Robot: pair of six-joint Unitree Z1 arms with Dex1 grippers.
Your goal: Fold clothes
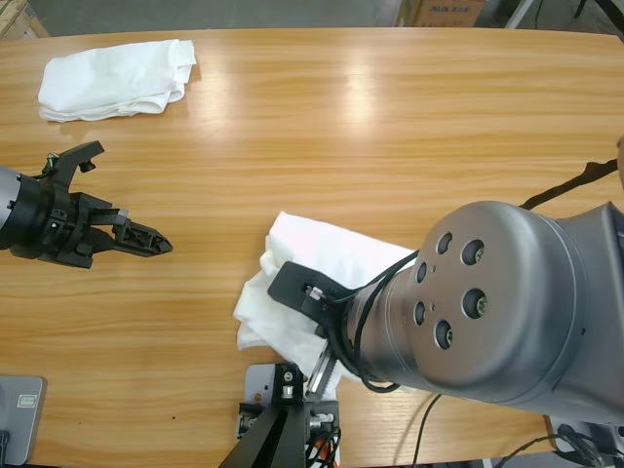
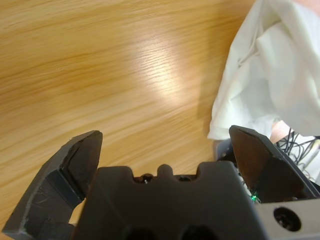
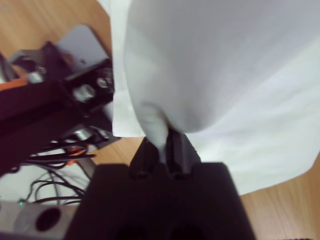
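Note:
A crumpled white T-shirt (image 1: 327, 252) lies near the table's front edge, a little right of the middle. My right gripper (image 1: 304, 292) is shut on a pinched fold of it, and the cloth (image 3: 225, 75) drapes over the closed jaws of that gripper (image 3: 162, 145) in the right wrist view. My left gripper (image 1: 133, 196) hovers at the left side, open wide with nothing in it, some way from the shirt. In the left wrist view this gripper (image 2: 165, 135) faces bare wood, with the shirt (image 2: 270, 75) at the right. A folded white bundle (image 1: 117, 78) rests at the back left.
The right arm's big silver wrist (image 1: 497, 302) hides the table's front right part. A black cable (image 1: 565, 185) trails in from the right edge. Cardboard boxes (image 1: 444, 12) stand beyond the far edge. Bare wooden table (image 1: 390, 127) stretches across the middle and back.

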